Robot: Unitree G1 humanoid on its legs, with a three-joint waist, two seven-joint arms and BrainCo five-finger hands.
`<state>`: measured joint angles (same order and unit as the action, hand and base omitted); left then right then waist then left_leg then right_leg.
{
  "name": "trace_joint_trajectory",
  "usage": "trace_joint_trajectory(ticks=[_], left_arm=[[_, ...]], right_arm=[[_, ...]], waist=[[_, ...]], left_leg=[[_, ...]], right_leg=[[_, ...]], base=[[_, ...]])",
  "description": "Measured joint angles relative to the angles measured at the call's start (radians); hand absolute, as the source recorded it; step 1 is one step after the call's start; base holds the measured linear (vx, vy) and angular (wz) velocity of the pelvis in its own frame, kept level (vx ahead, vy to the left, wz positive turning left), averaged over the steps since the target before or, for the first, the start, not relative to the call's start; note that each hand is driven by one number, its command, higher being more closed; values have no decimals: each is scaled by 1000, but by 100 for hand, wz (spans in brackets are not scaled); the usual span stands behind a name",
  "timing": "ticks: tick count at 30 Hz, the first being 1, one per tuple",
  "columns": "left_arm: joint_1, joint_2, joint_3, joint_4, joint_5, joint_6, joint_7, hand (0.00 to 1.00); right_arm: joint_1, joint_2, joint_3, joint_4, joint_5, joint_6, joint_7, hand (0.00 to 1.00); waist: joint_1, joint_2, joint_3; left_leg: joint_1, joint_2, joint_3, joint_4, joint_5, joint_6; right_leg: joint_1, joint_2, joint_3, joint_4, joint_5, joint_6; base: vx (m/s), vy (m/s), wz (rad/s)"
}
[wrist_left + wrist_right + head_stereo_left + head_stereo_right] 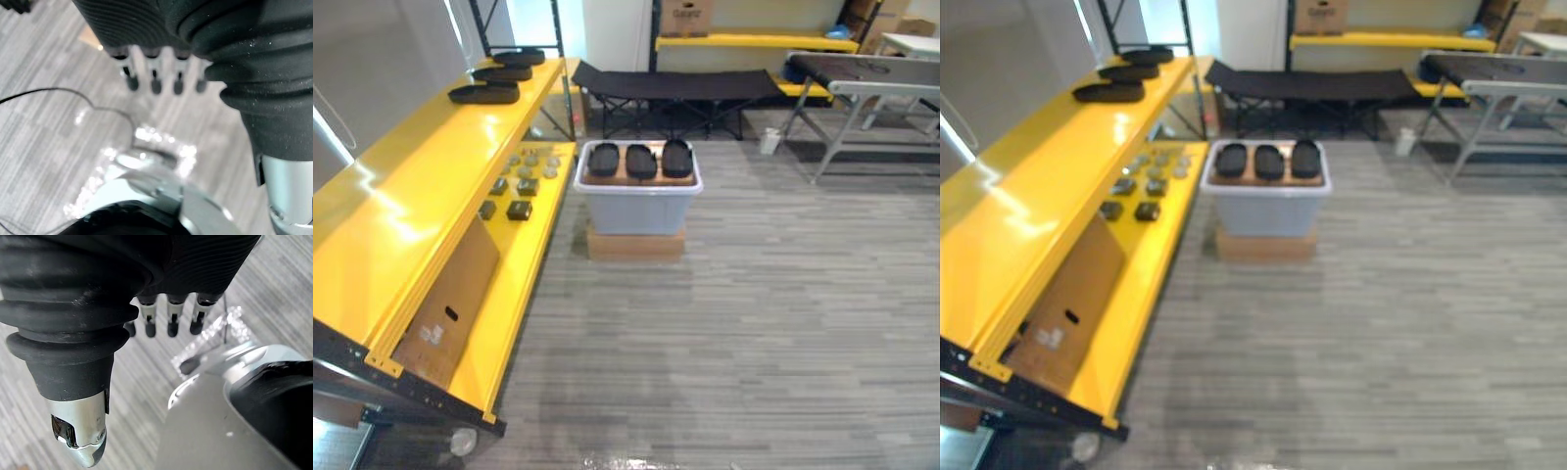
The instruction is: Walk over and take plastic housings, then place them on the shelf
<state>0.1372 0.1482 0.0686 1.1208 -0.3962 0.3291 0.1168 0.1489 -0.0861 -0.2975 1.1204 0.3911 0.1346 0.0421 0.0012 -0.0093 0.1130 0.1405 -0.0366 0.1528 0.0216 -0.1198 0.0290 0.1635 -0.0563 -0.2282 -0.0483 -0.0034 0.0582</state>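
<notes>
Nearest to me, my left hand [155,81] hangs over the floor with its fingers straight and loose, holding nothing, and my right hand [171,318] hangs the same way, slack and empty. So I am carrying no housing at this moment, and I judge I am in the walking part of the job, with the bin well ahead of me. Along my left runs the yellow shelf [421,196]. Its lower level has a cardboard sheet [450,304] leaning at the near end and, further along, a cluster of small parts [519,186]. At the far end of the top level lie three black housings [484,93] in a row, which I take as the work done so far. Past the shelf's middle, out on the floor, stands the bin [636,211] on a low brown base [634,245]. Across the bin's top sits a brown board, and on it three more housings [641,161] lie side by side, close together; what lies below the board I cannot tell. I reckon those three are what is left: walk up, pick, turn to the shelf, set down. Behind the bin stand a black cot [675,86] and, to the right, a grey table [871,83].
</notes>
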Motion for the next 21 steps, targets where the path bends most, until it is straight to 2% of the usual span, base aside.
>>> trace_joint_trajectory(ticks=[9,12,16,21], left_arm=[[-1,1,0,-1,-38,-27,-11,0],[0,1,-1,-1,-43,-31,-9,0],[0,3,-1,-2,-70,-37,-6,0],[-4,9,-7,-2,-68,-36,-10,0]], right_arm=[[-63,13,-17,0,-2,11,2,0],[-67,13,-22,-1,20,50,26,0],[-67,13,-21,-2,25,81,60,0],[-56,19,-18,-1,26,66,57,0]], waist=[[-1,-4,19],[0,-5,24],[0,-8,39],[-11,-17,50]], left_leg=[[39,-12,-6,-35,5,-7],[56,-15,-6,-50,10,-9],[73,-23,-9,-82,33,-6],[70,-39,-66,-103,60,7]], right_leg=[[28,-10,-21,1,-14,30],[34,-14,-22,12,-23,43],[33,-21,-30,22,-29,37],[47,-38,-99,23,-33,34]], base=[[31,10,4],[-25,3,0],[-58,0,6],[-76,-6,35]])
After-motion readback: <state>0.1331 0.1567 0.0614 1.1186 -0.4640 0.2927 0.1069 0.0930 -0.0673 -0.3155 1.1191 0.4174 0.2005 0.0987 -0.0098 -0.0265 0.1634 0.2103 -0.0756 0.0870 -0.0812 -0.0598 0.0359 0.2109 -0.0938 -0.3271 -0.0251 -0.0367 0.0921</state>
